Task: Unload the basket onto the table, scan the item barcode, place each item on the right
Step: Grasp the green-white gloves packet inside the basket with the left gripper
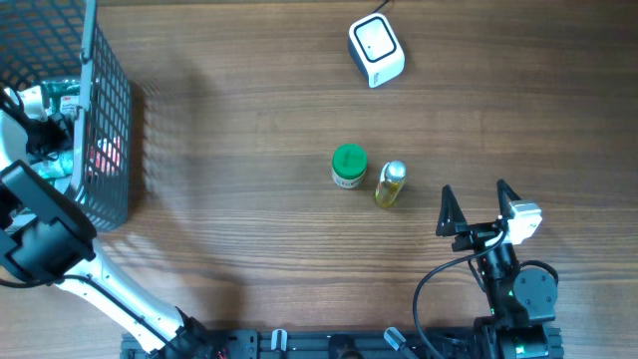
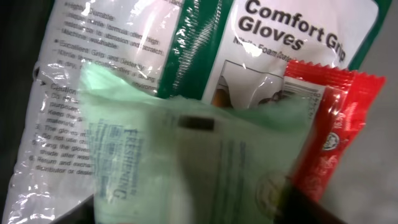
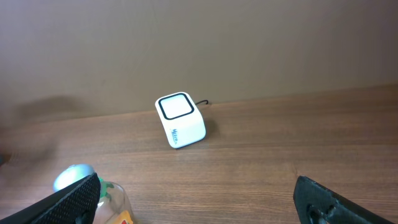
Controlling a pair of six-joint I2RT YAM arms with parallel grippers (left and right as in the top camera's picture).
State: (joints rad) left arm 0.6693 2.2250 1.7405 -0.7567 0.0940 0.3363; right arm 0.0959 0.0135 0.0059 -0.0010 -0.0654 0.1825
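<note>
- Left gripper — lowered inside the wire basket at the table's left edge. Its jaws are barely in frame, but they are part open; it cannot be told whether they are clamped on anything.
- Directly under its camera is a pale green packet, blurred and probably the item to scan. It lies on a gloves pack, with a red sachet at its right side.
- Step in hand: taking the item out of the basket. Nothing has been presented for scanning yet.
- Right gripper — fingers spread wide, empty, near the table's front edge.
- Just left of it, a small bottle and a green-lidded jar stand side by side.
- Farthest is the white scanner, well apart from the basket.
- Next move: pinch the packet alone, lift it clear of the basket rim, and carry it across bare wood with the barcode facing the scanner. The basket wall is the only edge to clear.
</note>
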